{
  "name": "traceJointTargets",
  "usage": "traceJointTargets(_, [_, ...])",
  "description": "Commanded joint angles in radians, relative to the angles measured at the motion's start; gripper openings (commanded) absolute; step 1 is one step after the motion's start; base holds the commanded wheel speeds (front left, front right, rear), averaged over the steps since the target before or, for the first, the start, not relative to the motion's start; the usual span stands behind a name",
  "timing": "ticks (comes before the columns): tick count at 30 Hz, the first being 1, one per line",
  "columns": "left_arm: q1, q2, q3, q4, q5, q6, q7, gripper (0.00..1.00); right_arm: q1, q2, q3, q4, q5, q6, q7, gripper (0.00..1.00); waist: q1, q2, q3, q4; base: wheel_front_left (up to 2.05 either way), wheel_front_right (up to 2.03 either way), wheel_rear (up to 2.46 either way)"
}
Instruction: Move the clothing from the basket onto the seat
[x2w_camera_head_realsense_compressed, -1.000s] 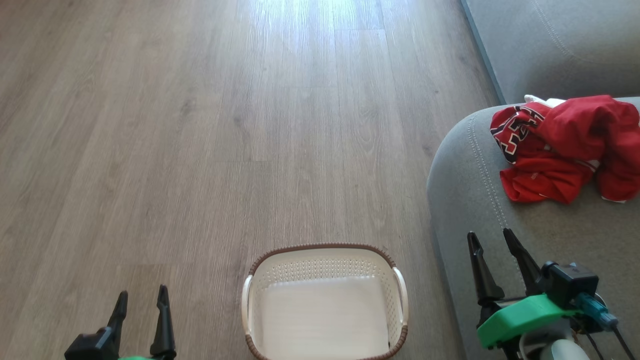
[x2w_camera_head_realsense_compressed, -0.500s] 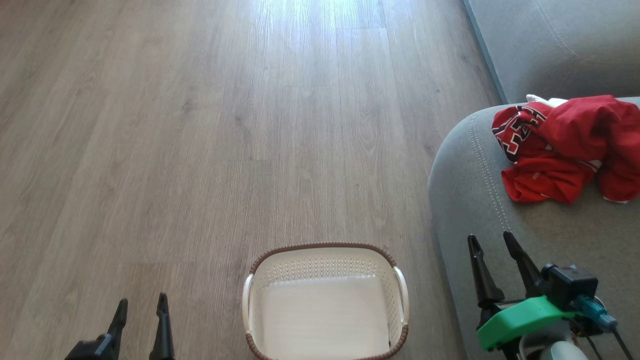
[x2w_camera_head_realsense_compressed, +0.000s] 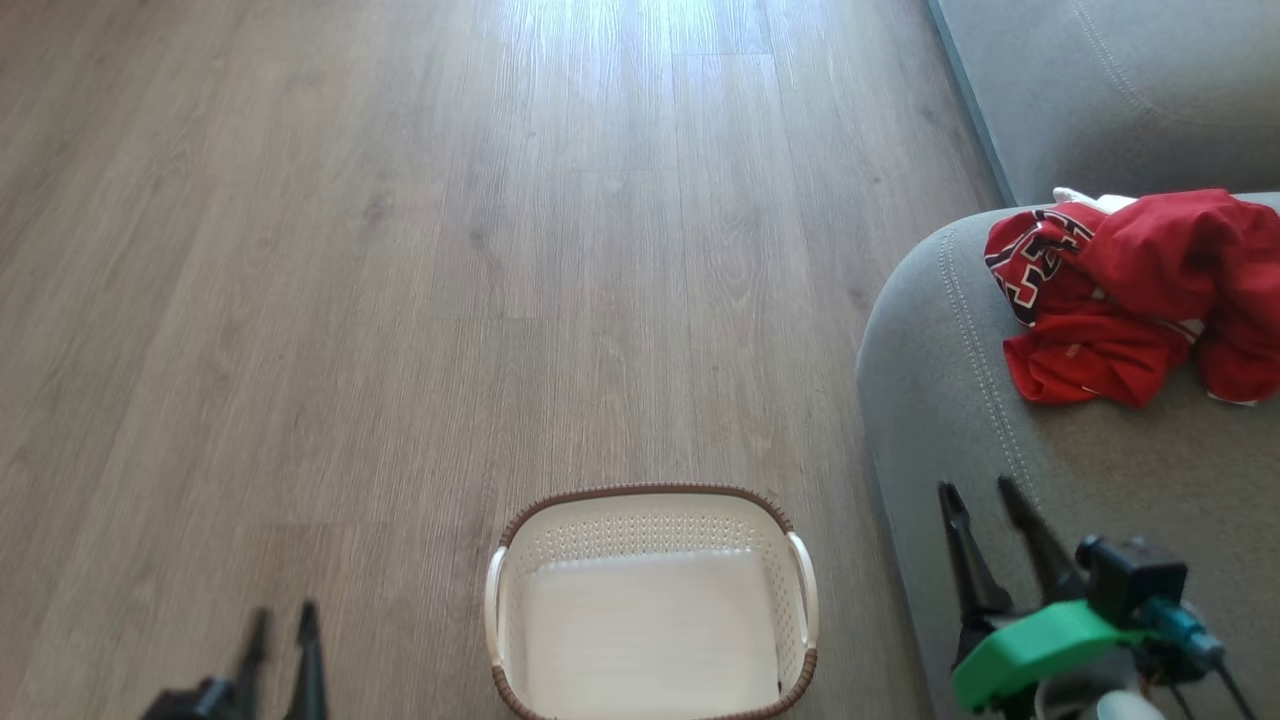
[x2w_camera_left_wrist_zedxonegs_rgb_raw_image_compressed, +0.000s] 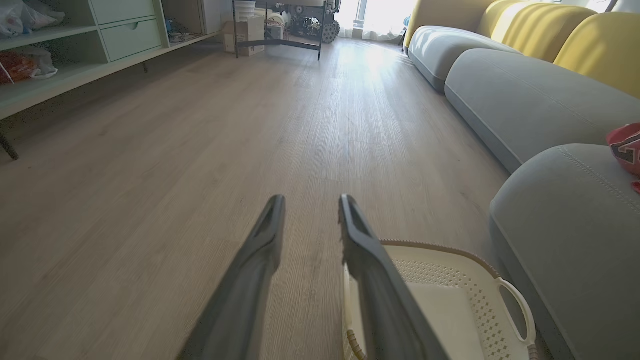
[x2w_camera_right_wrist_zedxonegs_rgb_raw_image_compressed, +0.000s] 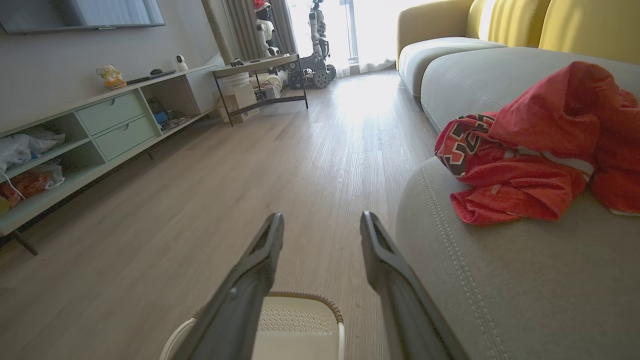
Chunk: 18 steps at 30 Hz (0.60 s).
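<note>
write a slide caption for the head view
Red clothing piled on the grey seat, basket empty, left gripper and right gripper open.

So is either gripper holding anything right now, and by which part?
Nothing is held. The left gripper and right gripper are both open and empty; the clothing lies on the seat.

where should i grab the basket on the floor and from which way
Probably its right side handle, from straight above. The basket stands upright on the floor, mouth up, and that white handle is a thin loop standing off the wall, slim enough for the open right tool to close across.
</note>
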<state>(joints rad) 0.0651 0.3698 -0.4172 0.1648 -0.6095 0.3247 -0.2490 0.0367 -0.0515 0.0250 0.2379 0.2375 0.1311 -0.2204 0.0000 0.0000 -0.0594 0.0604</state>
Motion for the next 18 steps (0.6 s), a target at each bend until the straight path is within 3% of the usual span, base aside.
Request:
traceJointTargets(1, [0.001,-0.008,-0.005,0.018,-0.001,0.0,0.002,0.0,0.002,0.0,0.002,0.021,0.001,0.0,0.001,0.0,0.0,0.0,0.0,0.0,0.0,0.0,0.0])
traceJointTargets(18, [-0.011,-0.055,0.045,0.033,-0.117,-0.041,0.042,0.0,-0.009,0.0,-0.013,0.046,0.158,0.0,0.04,0.0,0.0,0.0,0.007,-0.007,0.0,0.0,0.0])
